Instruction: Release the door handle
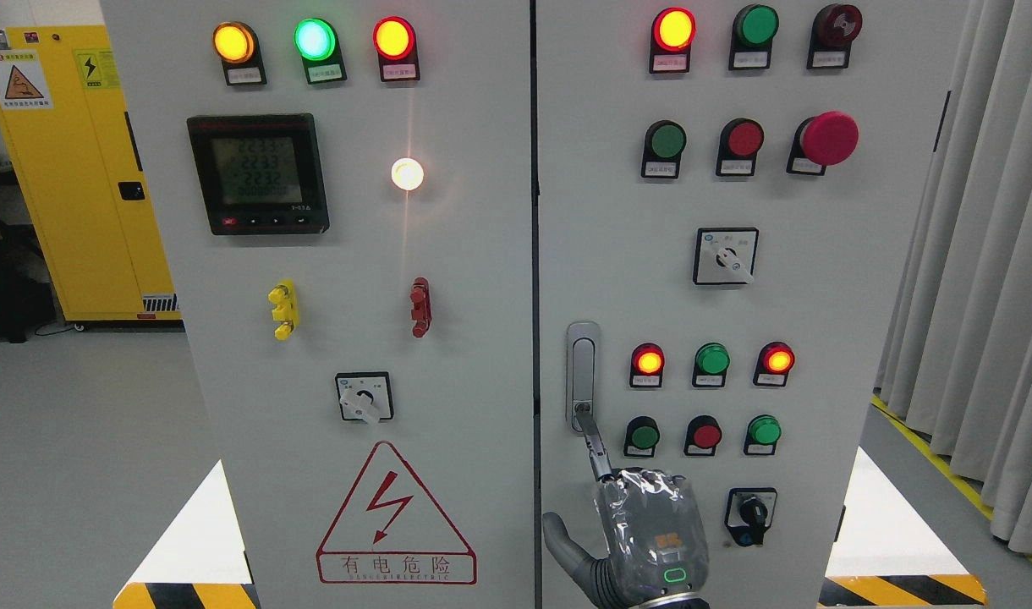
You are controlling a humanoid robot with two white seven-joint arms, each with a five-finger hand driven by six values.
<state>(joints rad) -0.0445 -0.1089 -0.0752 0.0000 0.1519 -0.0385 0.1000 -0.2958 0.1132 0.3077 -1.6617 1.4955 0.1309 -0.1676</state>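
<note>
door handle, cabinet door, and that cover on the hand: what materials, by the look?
Door handle: likely metal, satin silver with soft highlights.
Cabinet door: looks like painted sheet metal, flat matte light grey.
Cover on the right hand: clear plastic film, crinkled and glossy, over a grey body. An extended finger looks like bare dark metal, reaching up to the handle's lower end.

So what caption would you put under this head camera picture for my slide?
Robot hand reaching one finger to the bottom of the silver door handle on a lit control cabinet.
</note>
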